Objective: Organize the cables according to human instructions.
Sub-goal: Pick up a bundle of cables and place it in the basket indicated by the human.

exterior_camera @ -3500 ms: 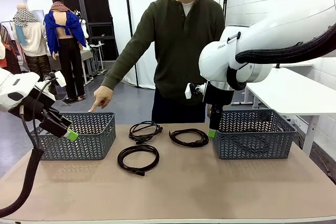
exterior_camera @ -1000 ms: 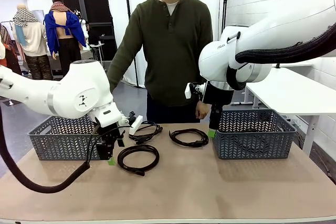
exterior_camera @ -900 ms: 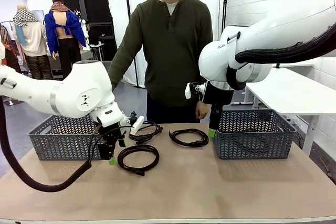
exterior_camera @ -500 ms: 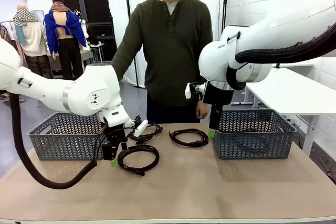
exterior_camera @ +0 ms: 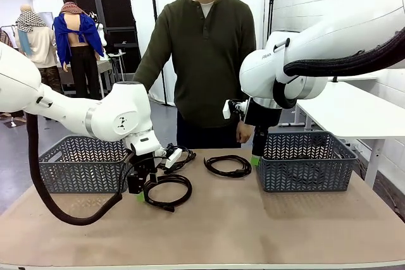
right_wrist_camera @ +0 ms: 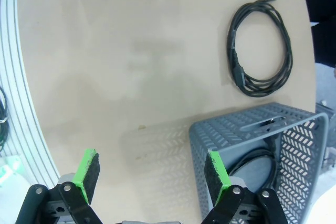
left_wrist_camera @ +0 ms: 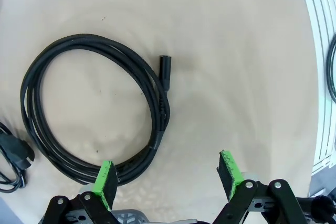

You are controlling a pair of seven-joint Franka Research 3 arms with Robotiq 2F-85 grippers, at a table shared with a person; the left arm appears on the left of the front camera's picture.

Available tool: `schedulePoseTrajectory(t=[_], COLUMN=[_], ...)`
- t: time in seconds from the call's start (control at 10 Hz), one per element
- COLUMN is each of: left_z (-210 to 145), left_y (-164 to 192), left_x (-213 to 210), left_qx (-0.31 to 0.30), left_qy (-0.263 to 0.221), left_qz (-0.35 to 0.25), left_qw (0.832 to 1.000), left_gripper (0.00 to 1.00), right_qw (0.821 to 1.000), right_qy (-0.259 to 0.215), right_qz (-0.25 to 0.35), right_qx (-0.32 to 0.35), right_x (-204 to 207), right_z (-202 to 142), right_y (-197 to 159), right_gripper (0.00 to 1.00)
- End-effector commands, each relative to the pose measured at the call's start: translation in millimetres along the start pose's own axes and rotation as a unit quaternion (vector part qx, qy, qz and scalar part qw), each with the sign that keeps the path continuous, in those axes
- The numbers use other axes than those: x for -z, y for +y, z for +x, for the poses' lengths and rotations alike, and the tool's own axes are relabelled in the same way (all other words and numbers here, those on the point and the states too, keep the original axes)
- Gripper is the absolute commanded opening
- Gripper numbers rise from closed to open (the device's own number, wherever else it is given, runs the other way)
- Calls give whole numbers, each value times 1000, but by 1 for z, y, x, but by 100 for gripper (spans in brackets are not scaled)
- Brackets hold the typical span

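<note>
Three coiled black cables lie on the table: a near one (exterior_camera: 167, 190), one behind it (exterior_camera: 179, 157), and one toward the middle right (exterior_camera: 228, 165). My left gripper (exterior_camera: 140, 189) hangs open just above the near cable's left edge. In the left wrist view that cable (left_wrist_camera: 92, 111) spreads ahead of the open left gripper (left_wrist_camera: 167, 174), its rim close to the left fingertip (left_wrist_camera: 105, 181). My right gripper (exterior_camera: 255, 157) is open beside the right basket. In the right wrist view the open right gripper (right_wrist_camera: 152, 171) looks down on a coiled cable (right_wrist_camera: 260, 51) and on another cable (right_wrist_camera: 256, 165) inside the basket. The human (exterior_camera: 205, 61) stands at the far side.
A grey mesh basket (exterior_camera: 79, 165) stands at the left and a second one (exterior_camera: 307, 162) at the right. The person's hand (exterior_camera: 243, 133) rests low by the far table edge. Bare tabletop (exterior_camera: 253, 226) stretches across the front.
My left arm has swung right from the left basket to the near cable and dropped over it. The person's pointing arm has drawn back. My right arm has not moved.
</note>
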State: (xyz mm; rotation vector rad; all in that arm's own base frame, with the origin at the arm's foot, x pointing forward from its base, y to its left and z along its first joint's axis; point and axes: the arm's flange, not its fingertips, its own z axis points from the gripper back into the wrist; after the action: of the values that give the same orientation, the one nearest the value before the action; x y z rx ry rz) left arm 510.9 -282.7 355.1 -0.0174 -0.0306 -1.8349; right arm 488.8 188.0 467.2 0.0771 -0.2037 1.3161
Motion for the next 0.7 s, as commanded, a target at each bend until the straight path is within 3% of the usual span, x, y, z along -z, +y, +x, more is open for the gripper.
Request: schedulePoseTrajectory(t=[0.0, 0.6], left_z=[-3, -8], left_y=[4, 3], left_x=[6, 27], left_qx=[9, -3], left_qy=[1, -4], left_qz=[10, 23], left_qw=[1000, 1000], left_gripper=[100, 100], right_qw=[1000, 1000], right_qy=[1, 1], right_qz=[0, 0], right_qx=[2, 2], right_x=[1, 1], right_z=[0, 0], right_y=[0, 0], right_gripper=[100, 100])
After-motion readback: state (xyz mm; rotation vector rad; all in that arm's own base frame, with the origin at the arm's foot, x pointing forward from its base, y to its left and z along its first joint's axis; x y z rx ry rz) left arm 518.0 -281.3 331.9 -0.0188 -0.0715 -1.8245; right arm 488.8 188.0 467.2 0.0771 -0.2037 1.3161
